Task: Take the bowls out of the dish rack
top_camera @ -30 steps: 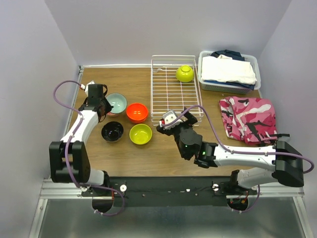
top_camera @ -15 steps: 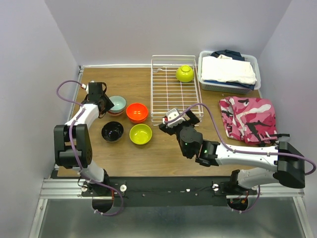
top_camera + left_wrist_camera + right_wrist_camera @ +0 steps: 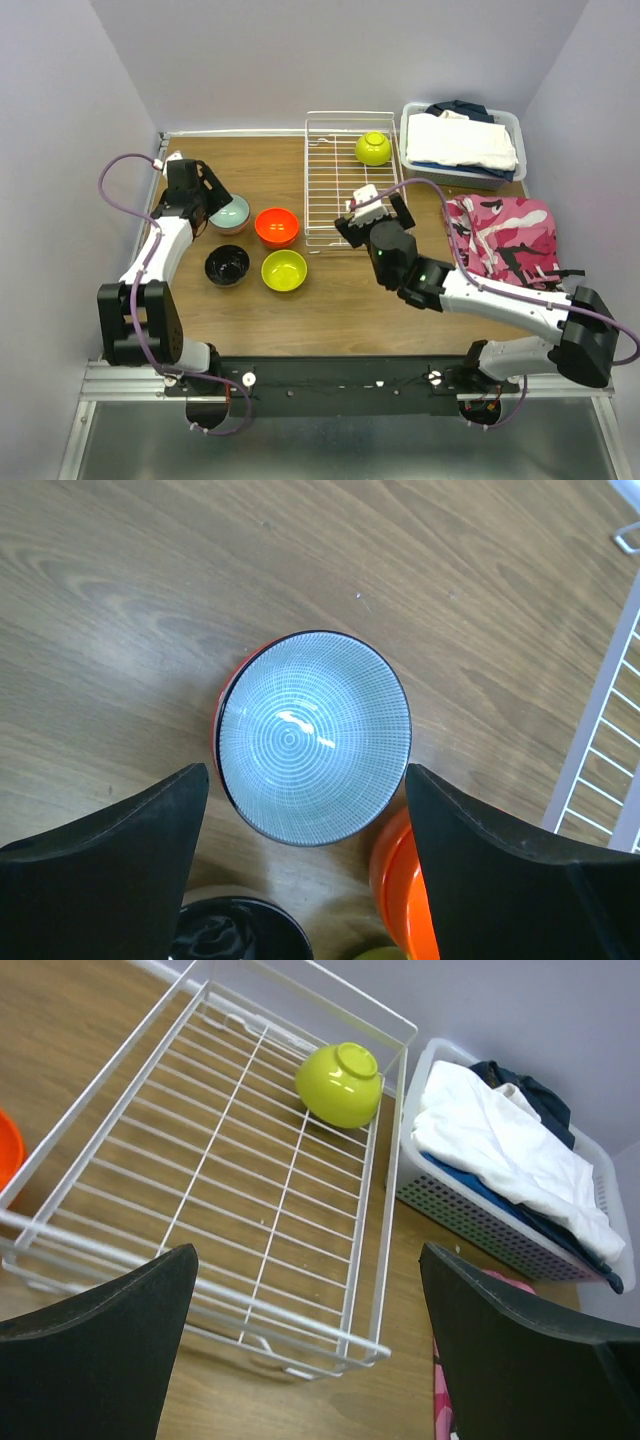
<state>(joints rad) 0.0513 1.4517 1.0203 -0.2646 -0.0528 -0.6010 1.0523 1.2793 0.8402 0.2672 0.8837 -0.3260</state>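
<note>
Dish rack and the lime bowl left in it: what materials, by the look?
Dish rack: likely coated metal wire; thin white rods in a rigid grid. Lime-green bowl: probably glazed ceramic, possibly plastic; smooth, glossy, with a foot ring showing.

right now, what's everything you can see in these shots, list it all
dish rack: one, white wire, far middle of table
lime-green bowls: two; one upside down in the rack's far right corner, one upright on the table
orange bowl: one seen, maybe a stack, left of rack
pale blue bowl: one, nested on a red-edged bowl
dark-inside bowl: one, near left
bin of folded clothes: one, grey, right of rack
camouflage cloth: one, pink, near the bin
table: one, wood
left pincer: open, above the pale blue bowl
right pincer: open, at the rack's near edge
</note>
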